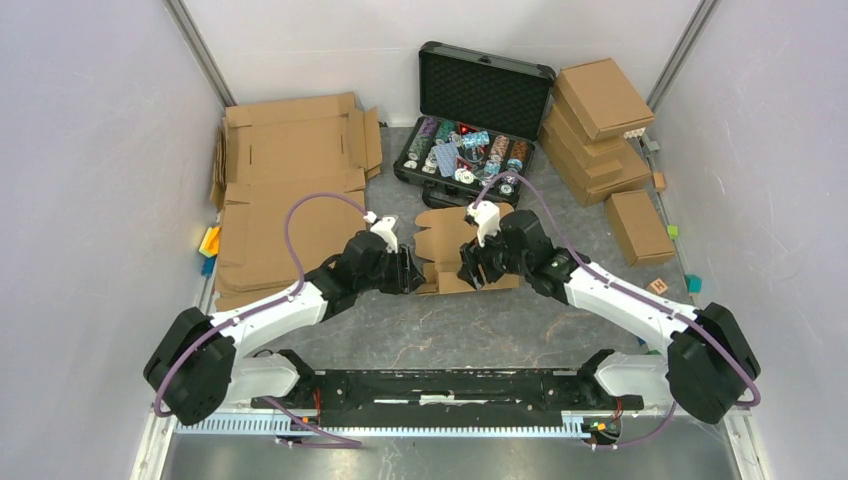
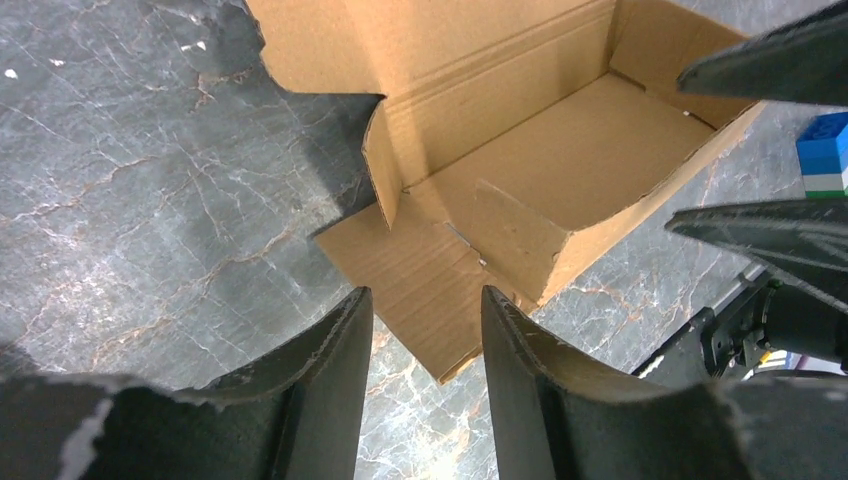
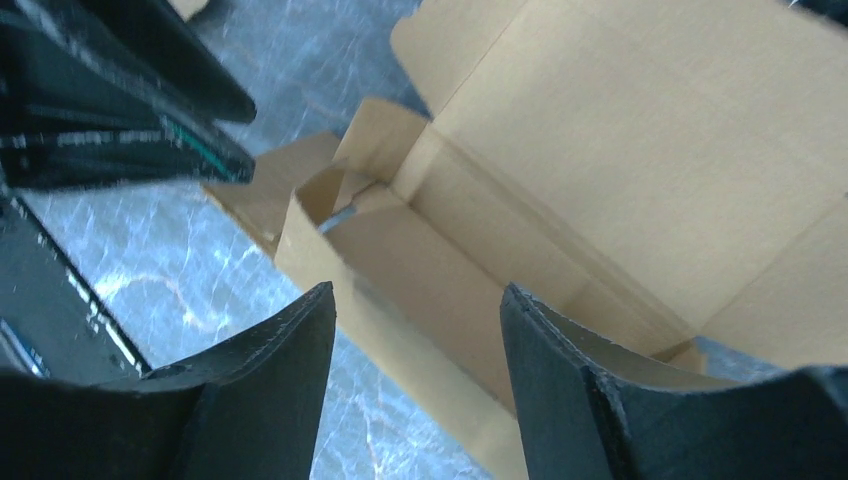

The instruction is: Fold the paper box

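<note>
The paper box lies mid-table between both grippers, partly formed, with its walls raised and its lid flap open toward the back. In the left wrist view the box shows an open tray, and one flat side flap reaches between my fingers. My left gripper is open at the box's left end, holding nothing. My right gripper is open at the box's right end, held above the front wall. The wide lid panel stands behind.
An open black case of poker chips stands behind the box. Large flat cardboard sheets lie at the left. Folded boxes are stacked at the back right, with one more beside them. Small coloured blocks lie at the edges.
</note>
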